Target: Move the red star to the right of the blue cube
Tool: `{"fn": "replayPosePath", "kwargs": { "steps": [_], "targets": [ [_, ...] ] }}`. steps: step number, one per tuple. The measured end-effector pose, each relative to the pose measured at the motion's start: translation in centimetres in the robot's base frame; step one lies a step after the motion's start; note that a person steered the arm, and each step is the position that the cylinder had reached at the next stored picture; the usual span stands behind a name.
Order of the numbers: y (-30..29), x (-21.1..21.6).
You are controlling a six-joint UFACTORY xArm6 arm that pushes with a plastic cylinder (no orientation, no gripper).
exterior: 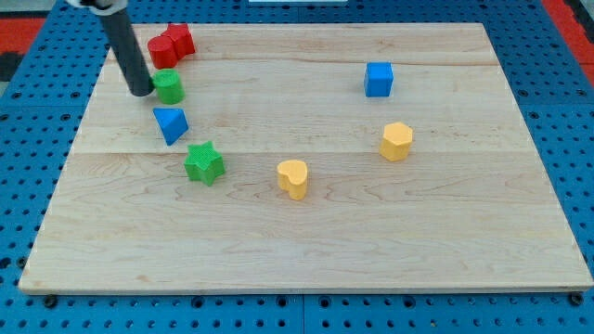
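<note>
Tip (142, 92) below red star (180, 38), beside green cylinder (169, 86)

We're looking at a bright, evenly lit shot with no harsh glare on the pale wooden board (306, 213), only small soft shadows tucked under the blocks, everything pretty sharp except the dark rod's upper end (111, 19) going a bit blurry at the view's top.
</note>
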State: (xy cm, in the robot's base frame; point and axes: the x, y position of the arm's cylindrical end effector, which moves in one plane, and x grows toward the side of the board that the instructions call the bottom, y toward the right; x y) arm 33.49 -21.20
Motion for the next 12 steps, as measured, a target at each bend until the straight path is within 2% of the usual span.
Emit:
{"fn": "replayPosePath", "kwargs": {
  "steps": [1, 2, 3, 4, 5, 6, 7, 8, 9, 11, 12],
  "targets": [
    [-8.4, -2.7],
    [-8.0, -5.3],
    [-4.3, -8.2],
    [1.2, -8.4],
    [2.0, -8.1],
    [-2.9, -11.8],
    [2.8, -13.5],
    [15.3, -13.4],
    [14.4, -14.2],
    [3.9, -13.5],
    [4.2, -11.9]
  ]
}}
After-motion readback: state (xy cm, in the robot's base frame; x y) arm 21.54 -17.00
